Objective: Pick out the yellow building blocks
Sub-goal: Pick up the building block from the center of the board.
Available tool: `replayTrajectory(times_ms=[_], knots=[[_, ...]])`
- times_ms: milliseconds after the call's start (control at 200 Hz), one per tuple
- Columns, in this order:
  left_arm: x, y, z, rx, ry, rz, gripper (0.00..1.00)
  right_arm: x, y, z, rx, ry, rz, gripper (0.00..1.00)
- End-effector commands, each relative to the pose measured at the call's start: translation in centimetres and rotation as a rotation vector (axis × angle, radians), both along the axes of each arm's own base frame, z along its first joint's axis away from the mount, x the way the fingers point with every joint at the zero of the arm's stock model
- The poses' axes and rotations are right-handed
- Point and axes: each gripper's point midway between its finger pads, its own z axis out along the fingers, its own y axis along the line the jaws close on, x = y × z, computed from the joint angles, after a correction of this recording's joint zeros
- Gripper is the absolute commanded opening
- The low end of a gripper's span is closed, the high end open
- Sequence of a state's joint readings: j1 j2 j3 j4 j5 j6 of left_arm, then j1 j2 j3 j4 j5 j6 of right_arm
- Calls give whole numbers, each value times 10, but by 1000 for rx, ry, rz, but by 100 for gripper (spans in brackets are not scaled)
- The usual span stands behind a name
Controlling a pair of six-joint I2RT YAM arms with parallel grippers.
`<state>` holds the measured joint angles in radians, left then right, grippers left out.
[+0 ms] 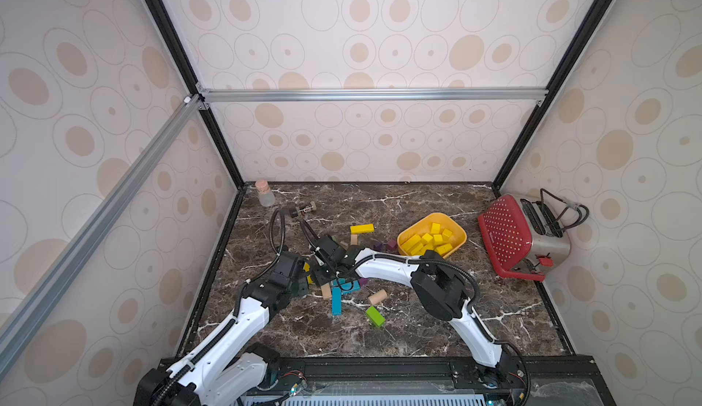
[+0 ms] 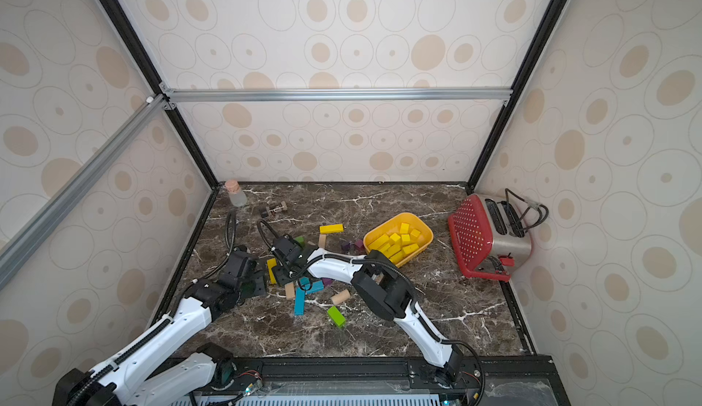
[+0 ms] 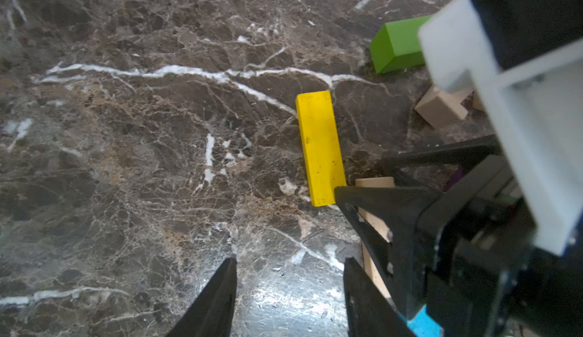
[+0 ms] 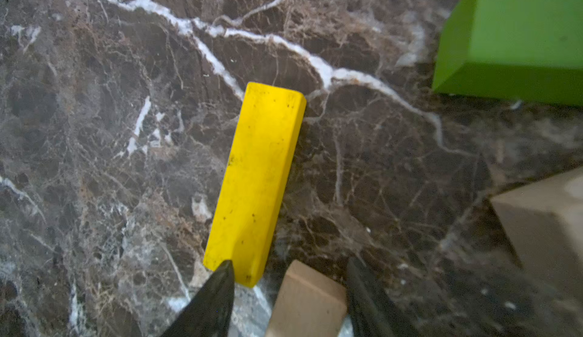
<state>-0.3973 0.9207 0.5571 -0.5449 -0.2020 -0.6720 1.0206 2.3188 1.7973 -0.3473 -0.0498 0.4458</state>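
One yellow building block, a long bar [image 3: 320, 147] [image 4: 257, 181] [image 2: 271, 270], lies flat on the marble between my two grippers. My left gripper [image 3: 290, 261] [image 2: 258, 284] is open just short of it, with only bare marble between its fingers. My right gripper [image 4: 288, 261] [image 2: 283, 273] is open too. One of its fingertips [image 4: 225, 272] overlaps the bar's near end, and a plain wooden block [image 4: 307, 300] lies between its jaws. Another yellow bar [image 1: 361, 228] lies farther back. Several yellow blocks [image 1: 427, 238] sit in the orange-yellow bowl [image 1: 461, 237].
Blue bars [image 1: 336, 301], a wooden cylinder [image 1: 377, 296], purple blocks [image 1: 391, 244] and a lime-green block [image 1: 375, 316] lie around the grippers. Another green block [image 3: 397, 48] sits beyond the bar. A red toaster with a dotted side stands at right. A corked bottle [image 1: 264, 194] stands back left.
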Motion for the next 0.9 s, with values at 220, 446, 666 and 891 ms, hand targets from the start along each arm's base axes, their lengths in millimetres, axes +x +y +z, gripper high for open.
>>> replayTrajectory(times_ms=[220, 446, 666, 891], knots=[[-9, 15, -2, -10, -36, 95, 53, 1, 1, -4, -59, -36, 28, 59], [-15, 20, -5, 3, -44, 96, 53, 9, 15, -5, -73, -66, 65, 59], [-16, 23, -4, 17, -54, 98, 53, 8, 30, -16, -82, -35, 113, 56], [-17, 23, -6, 14, -62, 101, 53, 6, 24, -33, -178, -15, 131, 47]])
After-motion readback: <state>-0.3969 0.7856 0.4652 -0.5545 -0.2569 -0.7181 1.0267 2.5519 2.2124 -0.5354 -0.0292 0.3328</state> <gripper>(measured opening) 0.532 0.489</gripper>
